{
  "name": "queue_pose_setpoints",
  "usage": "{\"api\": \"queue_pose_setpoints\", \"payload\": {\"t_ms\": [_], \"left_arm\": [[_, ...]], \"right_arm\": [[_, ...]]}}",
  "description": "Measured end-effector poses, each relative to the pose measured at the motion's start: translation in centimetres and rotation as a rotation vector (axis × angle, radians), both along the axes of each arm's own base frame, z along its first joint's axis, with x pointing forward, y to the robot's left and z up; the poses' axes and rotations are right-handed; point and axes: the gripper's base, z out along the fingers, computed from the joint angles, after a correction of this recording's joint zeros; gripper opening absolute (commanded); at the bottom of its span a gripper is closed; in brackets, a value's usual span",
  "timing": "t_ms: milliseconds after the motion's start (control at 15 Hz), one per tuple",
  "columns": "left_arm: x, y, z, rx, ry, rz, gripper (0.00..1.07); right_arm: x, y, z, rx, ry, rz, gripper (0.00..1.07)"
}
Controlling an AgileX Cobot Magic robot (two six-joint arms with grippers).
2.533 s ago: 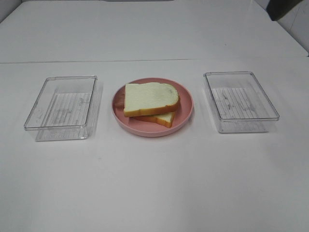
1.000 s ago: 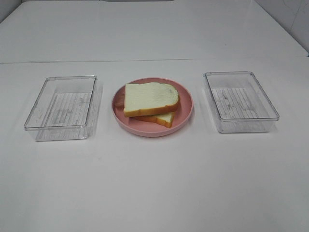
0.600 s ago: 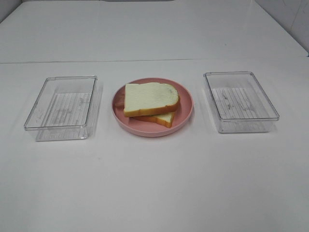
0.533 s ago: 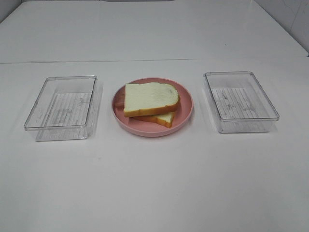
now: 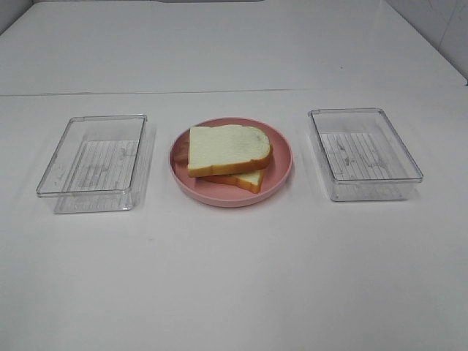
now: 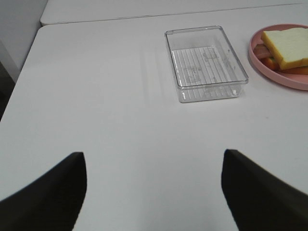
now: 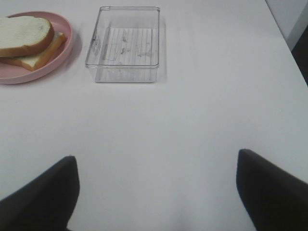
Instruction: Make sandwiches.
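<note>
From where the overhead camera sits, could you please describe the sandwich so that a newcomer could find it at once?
Start with the white table, where two clear trays, one on the left and one on the right, flank a round pink plate. The sandwich lies on that plate. It is two white bread slices with orange-brown crust, stacked askew, with reddish food at their left, while both trays hold nothing.
</note>
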Motion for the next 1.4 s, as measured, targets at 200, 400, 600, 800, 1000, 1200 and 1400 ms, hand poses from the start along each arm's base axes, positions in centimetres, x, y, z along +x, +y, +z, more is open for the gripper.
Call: {"api": "queue_pose_setpoints", "payload": {"t_ms": [200,400,600,800,1000,1200,1400], "left_arm": [[0.00,0.00,0.00,0.000,0.000,0.006,0.74],[0.00,0.00,0.00,0.000,0.000,0.006,0.74],[0.00,0.00,0.00,0.000,0.000,0.006,0.74],[0.00,0.00,0.00,0.000,0.000,0.006,0.74],[0.00,0.00,0.00,0.000,0.000,0.006,0.74],[0.00,0.00,0.00,0.000,0.000,0.006,0.74],[0.00,0.00,0.00,0.000,0.000,0.006,0.74]], "right_arm": [[-0.42,0.02,0.00,-0.001,-0.031,-0.003,0.83],[-0.80,0.03,-0.03,-0.002,-0.057,-0.003,0.83],[-0.81,0.03,-0.03,-0.002,-0.058,-0.003,0.83],[-0.81,0.03,-0.03,-0.002,-0.058,-0.003,0.83],[-0.80,0.03,-0.06,-0.002,-0.057,-0.003,0.83],[-0.80,0.03,-0.06,-0.002,-0.057,-0.003,0.83],[-0.80,0.03,-0.06,-0.002,-0.057,-0.003,0.83]]}}
